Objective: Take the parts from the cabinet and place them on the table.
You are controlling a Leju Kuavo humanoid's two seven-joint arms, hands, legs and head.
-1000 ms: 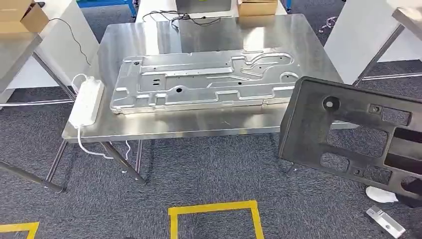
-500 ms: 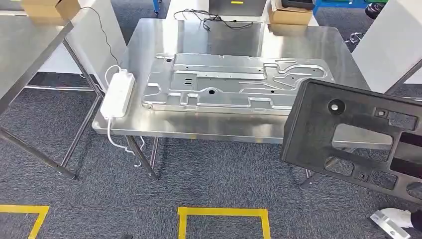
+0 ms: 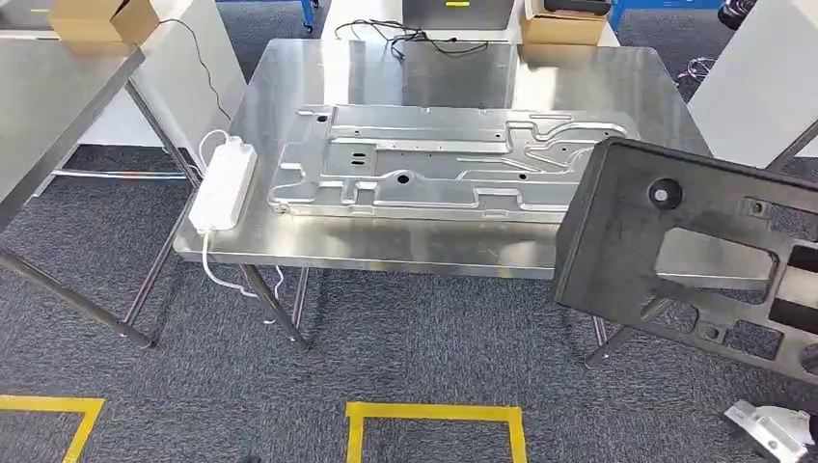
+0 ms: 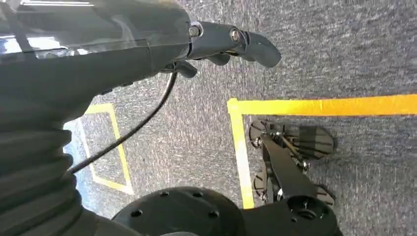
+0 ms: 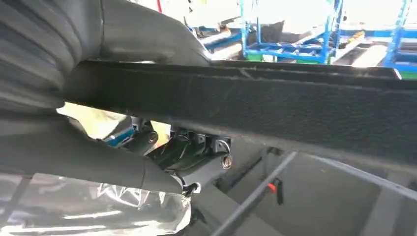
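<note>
A long white plastic power box [image 3: 223, 184] lay at the left edge of the steel counter [image 3: 386, 246], beside a large stamped silver metal panel [image 3: 444, 159]. The left hand [image 4: 231, 42] hung over the grey carpet [image 3: 405, 338], fingers loosely curled, holding nothing. At the right, the right hand [image 5: 147, 147] gripped a flat black foam panel with cut-outs [image 3: 690, 256], held tilted over the counter's corner.

The whole head view is shifting as the robot is turning toward and nearing the counter [image 3: 289, 253], which is settling toward the middle of the picture. The black foam panel [image 3: 617, 231] held by the right hand [image 5: 98, 157] is rising slightly, its upper left corner now overlapping the metal plate's [image 3: 434, 159] right end.
</note>
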